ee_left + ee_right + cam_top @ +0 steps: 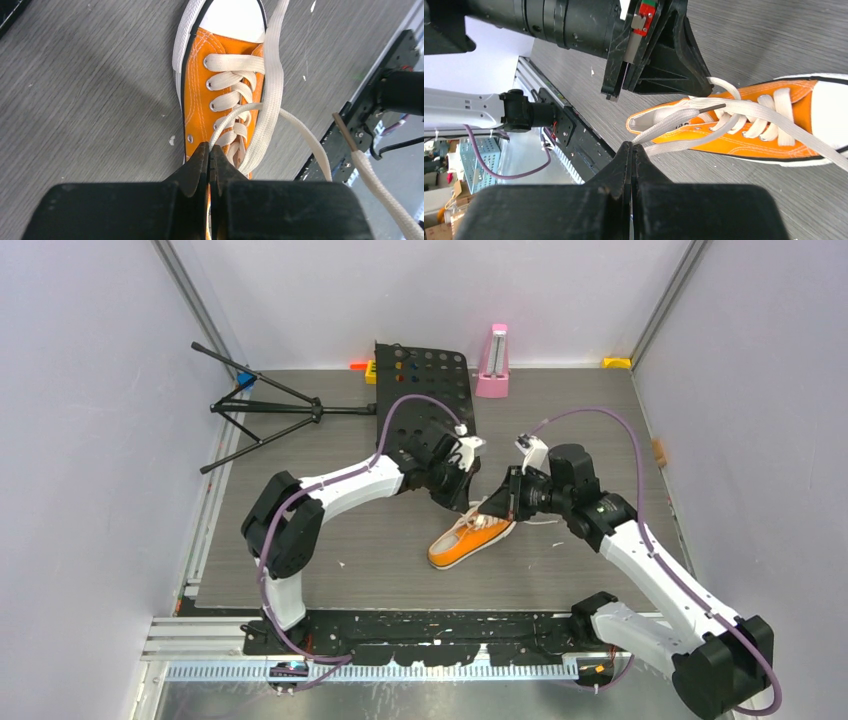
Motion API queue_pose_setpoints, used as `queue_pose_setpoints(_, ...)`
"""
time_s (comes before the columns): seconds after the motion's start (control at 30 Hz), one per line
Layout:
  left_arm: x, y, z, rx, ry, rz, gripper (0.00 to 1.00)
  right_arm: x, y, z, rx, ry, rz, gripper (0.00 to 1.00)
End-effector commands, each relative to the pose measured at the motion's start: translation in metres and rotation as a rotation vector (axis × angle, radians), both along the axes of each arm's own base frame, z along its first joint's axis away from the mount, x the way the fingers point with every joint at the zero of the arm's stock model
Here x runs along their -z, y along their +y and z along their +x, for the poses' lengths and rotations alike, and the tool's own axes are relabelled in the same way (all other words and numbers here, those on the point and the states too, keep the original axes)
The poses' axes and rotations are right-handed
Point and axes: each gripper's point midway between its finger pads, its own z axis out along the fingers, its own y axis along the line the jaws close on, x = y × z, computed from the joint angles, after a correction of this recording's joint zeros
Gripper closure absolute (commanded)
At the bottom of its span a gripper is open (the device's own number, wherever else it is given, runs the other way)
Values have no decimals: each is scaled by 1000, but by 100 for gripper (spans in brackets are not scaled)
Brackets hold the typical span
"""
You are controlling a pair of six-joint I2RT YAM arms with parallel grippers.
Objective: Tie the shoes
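Note:
One orange low-top shoe with a white toe cap lies on the grey table, toe toward the back right. My left gripper hangs over its heel end; in the left wrist view the left gripper is shut on a white lace that rises from the shoe. My right gripper is close beside it on the right. In the right wrist view the right gripper is shut on two lace strands leading to the shoe. A loose lace end with a brown tip sticks out in the air from the right gripper.
At the back stand a black perforated board, a pink metronome and a black tripod with its legs spread. A small yellow block sits in the far right corner. A black mounting rail runs along the near edge. Walls close both sides.

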Motion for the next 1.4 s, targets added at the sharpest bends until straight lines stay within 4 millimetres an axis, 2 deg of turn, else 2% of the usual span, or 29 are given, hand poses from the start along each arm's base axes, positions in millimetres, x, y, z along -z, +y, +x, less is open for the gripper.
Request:
queue_pose_setpoints(0.0, -43, -12, 7, 8, -53, -182, 100, -19, 16, 4, -99, -101, 75, 100)
queue_pose_setpoints(0.2, -44, -13, 4, 26, -65, -221, 100, -21, 33, 3, -202, -15, 126, 100)
queue_pose_setpoints(0.33, -45, -14, 4, 28, -67, -225, 100, -11, 39, -5, -233, 97, 163, 100)
queue_pose_setpoints(0.5, -39, -11, 1, 29, -61, -212, 100, 0, 34, -19, -236, 172, 173, 100)
queue_pose_setpoints(0.77, -36, -8, 4, 23, -81, -202, 100, 15, 33, -10, -194, 255, 177, 100)
queue_pose_setpoints(0.93, -38, -6, 4, 18, -89, -199, 100, 23, 21, -2, -115, 288, 174, 100)
queue_pose_setpoints(1.17, -38, -2, 5, 9, -102, -181, 100, 38, -10, 9, 21, 354, 173, 100)
queue_pose_setpoints(1.37, -40, -4, 3, 20, -92, -193, 100, 42, -11, 16, 25, 372, 181, 100)
